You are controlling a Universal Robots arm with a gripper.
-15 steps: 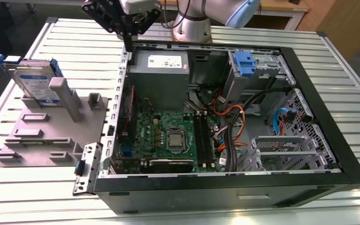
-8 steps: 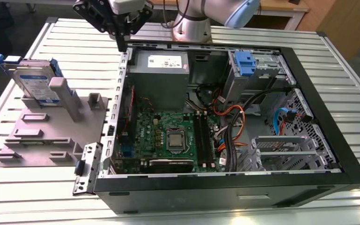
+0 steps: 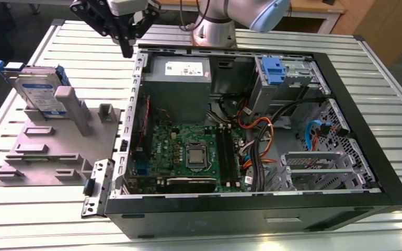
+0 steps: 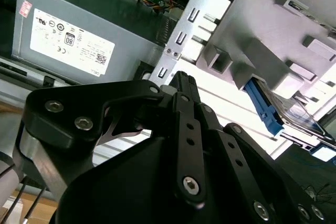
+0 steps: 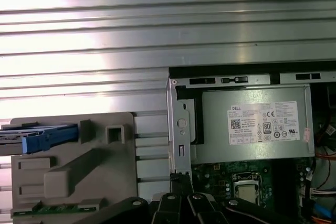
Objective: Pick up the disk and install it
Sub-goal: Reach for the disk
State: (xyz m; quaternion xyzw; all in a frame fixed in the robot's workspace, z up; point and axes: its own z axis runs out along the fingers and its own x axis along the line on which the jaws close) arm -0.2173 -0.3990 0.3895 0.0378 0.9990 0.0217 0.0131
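The gripper (image 3: 127, 52) hangs from the arm at about eleven o'clock in the exterior view. Its two dark fingers are pressed together with nothing between them, and the tips point down just outside the eleven o'clock corner of the open computer case (image 3: 389, 178). Both wrist views show the same joined tips, (image 4: 181, 77) and (image 5: 182, 178), close to the case's metal edge beside the grey power supply (image 3: 176, 78). The disk (image 3: 37, 93) is outside the case, at about nine o'clock in the exterior view. It stands on its short end in a grey plastic stand (image 3: 54, 151) on the slatted metal table (image 3: 368, 63), with its label facing outward and blue rails along its sides. From the disk, the gripper sits toward two o'clock, apart from it and not touching. In both wrist views the disk, (image 4: 302, 119) and (image 5: 37, 139), shows edge-on in the stand. Inside the case, a bare blue clip (image 3: 273, 70) sits in the drive bay at about one o'clock, and the green circuit board (image 3: 186, 151) lies flat near six o'clock.
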